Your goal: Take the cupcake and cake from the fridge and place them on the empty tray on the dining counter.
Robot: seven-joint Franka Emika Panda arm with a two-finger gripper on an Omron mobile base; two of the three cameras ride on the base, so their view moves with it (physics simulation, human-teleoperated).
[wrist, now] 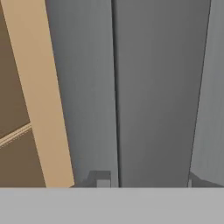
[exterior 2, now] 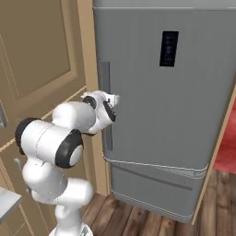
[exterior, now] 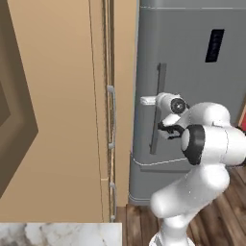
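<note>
One claw (exterior 2: 112, 105) sits at the slightly open fridge's (exterior 2: 184, 120) handle (exterior 2: 104, 92).

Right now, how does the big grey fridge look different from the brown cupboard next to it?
The fridge is smooth grey, while the cupboard is tan and brown like wood. The fridge has a small dark panel near its top; the cupboard has none. The fridge has a long handle, where the pincer sits; the cupboard has thin silver bar handles. Both stand tall; the cupboard is shut, the fridge slightly open.

The fridge (exterior: 192, 96) stands right of the cabinets (exterior: 57, 120) — the hand (exterior: 154, 100) at its handle (exterior: 158, 108), door slightly open.
</note>
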